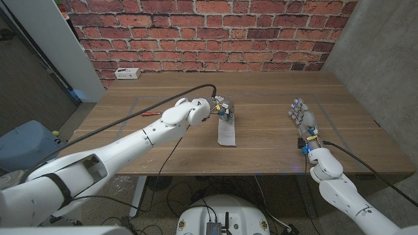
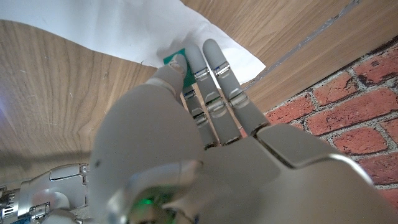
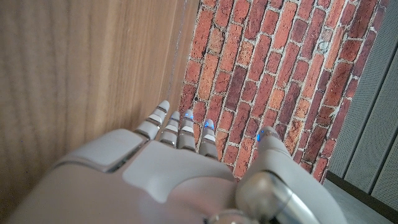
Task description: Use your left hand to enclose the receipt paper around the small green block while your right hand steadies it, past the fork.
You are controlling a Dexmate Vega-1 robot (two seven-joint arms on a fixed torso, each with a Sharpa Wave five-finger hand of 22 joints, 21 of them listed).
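A white receipt paper (image 1: 226, 134) lies on the wooden table (image 1: 274, 156) near the middle, seen closer as the receipt paper (image 2: 124, 31). At its far end my left hand (image 1: 217, 108) reaches down onto it. The small green block (image 2: 175, 57) sits on the paper's edge, and my left hand (image 2: 193, 93) pinches it between thumb and fingertips (image 2: 211, 53); most of the block is hidden. My right hand (image 1: 302, 121) stands well to the right of the paper, fingers extended and holding nothing; the right hand (image 3: 186, 168) points toward the brick wall.
A small red-handled item (image 1: 153, 113) lies left of my left hand, partly behind the arm's black cable. A white box (image 1: 127, 73) sits at the table's far left corner. A brick wall (image 1: 215, 32) stands behind the table.
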